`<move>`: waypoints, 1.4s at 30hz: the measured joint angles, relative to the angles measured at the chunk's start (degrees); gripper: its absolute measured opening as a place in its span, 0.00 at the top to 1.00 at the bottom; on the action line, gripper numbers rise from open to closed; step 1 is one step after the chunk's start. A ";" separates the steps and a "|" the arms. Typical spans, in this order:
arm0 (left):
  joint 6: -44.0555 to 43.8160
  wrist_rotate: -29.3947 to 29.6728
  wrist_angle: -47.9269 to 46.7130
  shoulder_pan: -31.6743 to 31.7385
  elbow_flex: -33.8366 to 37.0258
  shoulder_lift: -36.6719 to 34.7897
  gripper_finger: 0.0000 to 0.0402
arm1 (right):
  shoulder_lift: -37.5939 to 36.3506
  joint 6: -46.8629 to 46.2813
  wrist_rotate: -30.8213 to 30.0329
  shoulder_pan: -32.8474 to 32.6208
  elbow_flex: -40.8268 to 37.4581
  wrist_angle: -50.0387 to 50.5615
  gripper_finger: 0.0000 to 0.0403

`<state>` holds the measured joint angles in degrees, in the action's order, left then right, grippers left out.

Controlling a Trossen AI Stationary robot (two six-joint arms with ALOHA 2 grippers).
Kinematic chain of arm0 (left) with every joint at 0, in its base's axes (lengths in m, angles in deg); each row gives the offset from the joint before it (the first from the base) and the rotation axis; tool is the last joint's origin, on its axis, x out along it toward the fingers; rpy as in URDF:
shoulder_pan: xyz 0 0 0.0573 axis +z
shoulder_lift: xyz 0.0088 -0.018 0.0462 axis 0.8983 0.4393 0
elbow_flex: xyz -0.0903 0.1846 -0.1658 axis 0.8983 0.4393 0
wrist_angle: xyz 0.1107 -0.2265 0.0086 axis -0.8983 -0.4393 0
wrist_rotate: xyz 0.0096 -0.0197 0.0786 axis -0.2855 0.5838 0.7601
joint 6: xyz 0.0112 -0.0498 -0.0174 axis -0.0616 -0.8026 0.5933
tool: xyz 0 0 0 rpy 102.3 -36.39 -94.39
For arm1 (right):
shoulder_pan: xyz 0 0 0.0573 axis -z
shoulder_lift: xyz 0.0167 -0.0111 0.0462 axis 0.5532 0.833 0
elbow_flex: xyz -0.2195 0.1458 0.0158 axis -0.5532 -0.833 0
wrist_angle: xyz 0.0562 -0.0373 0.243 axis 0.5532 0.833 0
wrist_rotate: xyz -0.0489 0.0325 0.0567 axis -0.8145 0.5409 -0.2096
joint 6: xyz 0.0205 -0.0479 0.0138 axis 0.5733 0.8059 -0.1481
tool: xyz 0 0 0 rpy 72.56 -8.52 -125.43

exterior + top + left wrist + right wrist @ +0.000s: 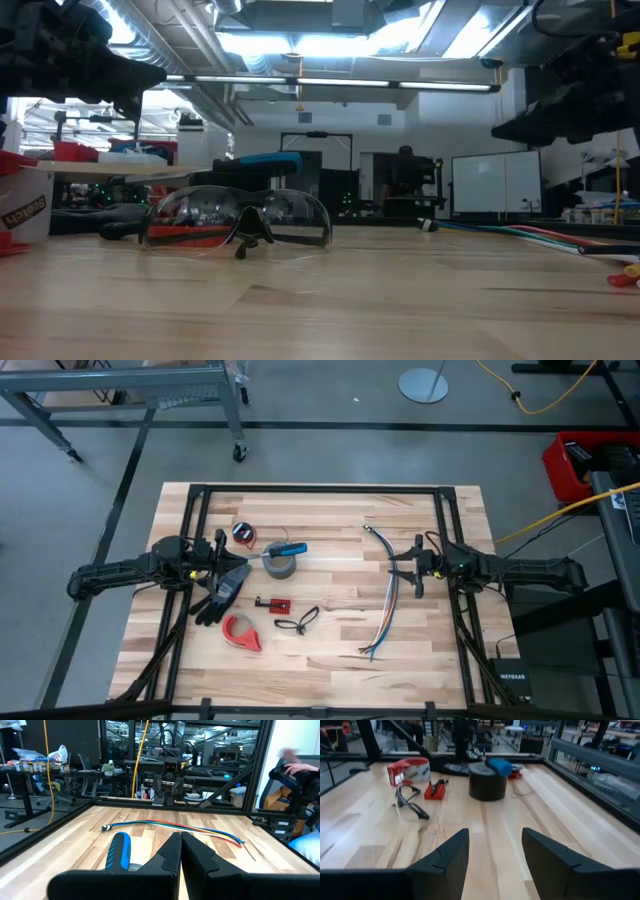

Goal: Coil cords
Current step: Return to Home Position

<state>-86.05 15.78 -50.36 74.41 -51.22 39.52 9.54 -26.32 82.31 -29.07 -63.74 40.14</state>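
2 retreats to do: lift the left tool (pixel 180 837), closed and empty, then the right tool (pixel 495 840), open, high, without brushing the red cord coil (pixel 243 532) lying just far-left of the grey tape roll (pixel 281 568).

Pale, smooth wooden bench (pixel 330 660) — on it, clear glossy plastic glasses (pixel 237 220); above it, the matt black right gripper (pixel 495 833).

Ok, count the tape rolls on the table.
2. The grey tape roll stands near the middle, a blue-handled tool on top; the other sits in the red tape dispenser beside the black gloves.
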 joint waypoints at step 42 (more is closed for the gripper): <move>0.00 0.00 0.00 -0.01 0.02 0.00 0.99 | -12.85 -0.04 0.01 0.00 -0.02 0.02 0.53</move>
<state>-86.05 15.78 -50.36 74.40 -51.20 39.52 -3.30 -26.36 82.32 -29.07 -63.77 40.16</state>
